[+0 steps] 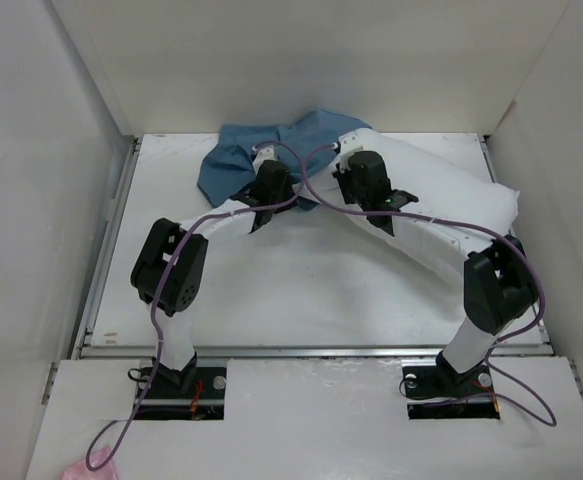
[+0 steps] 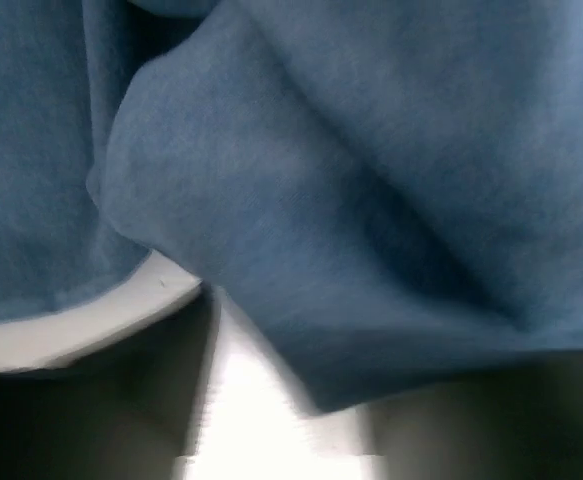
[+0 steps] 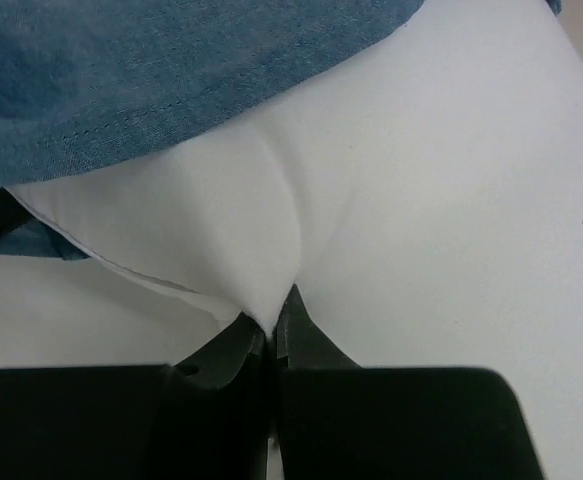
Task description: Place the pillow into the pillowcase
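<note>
We saw the task at its stuffing step, with the job only begun. The blue pillowcase (image 1: 236, 160) lay bunched at the far middle of the white table (image 1: 301, 290). The plump white pillow (image 1: 441, 195) stretched from it toward the far right corner, and only its near end was tucked under the blue hem. From the right wrist camera, the right gripper (image 3: 271, 322) was clenched on a small fold of the pillow's white cover, just below that hem. The left gripper (image 1: 269, 178) hung over the pillowcase. Its camera showed only blurred blue cloth pressed close, with the fingers just dark blurs at the bottom edge, so we could not tell whether its jaws gripped the cloth or were released. We judged that the next move called for the mouth of the pillowcase to be held open and steady while the right arm pushed the pillow deeper in. The thin cloth could bunch or slide with the pillow rather than swallow it. The table was plain, white and smooth, and tall white walls (image 1: 31, 150) boxed it in on three sides.
</note>
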You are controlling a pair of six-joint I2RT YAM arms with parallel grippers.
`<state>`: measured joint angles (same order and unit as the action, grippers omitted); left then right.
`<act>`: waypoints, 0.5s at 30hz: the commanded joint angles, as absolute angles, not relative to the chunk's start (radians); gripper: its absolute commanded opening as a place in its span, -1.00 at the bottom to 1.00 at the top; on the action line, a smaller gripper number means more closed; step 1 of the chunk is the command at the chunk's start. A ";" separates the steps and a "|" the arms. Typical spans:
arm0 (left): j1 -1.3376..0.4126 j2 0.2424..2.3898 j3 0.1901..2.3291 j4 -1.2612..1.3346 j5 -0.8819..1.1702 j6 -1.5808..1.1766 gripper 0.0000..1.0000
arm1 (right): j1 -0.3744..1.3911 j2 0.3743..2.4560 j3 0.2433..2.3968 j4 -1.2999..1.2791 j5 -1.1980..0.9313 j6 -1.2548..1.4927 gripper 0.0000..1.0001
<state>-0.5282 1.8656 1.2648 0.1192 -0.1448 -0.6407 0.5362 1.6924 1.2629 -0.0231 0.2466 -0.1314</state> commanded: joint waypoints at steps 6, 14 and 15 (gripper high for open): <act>-0.590 1.819 1.325 0.100 -0.103 -0.594 -1.00 | 0.561 1.628 1.276 0.262 0.179 0.174 -1.00; -0.839 1.594 1.246 0.100 0.112 -0.520 -1.00 | 0.647 1.666 1.267 0.515 0.507 0.422 -1.00; -0.877 1.547 1.232 0.091 0.142 -0.509 -1.00 | 0.647 1.675 1.256 0.515 0.576 0.448 -1.00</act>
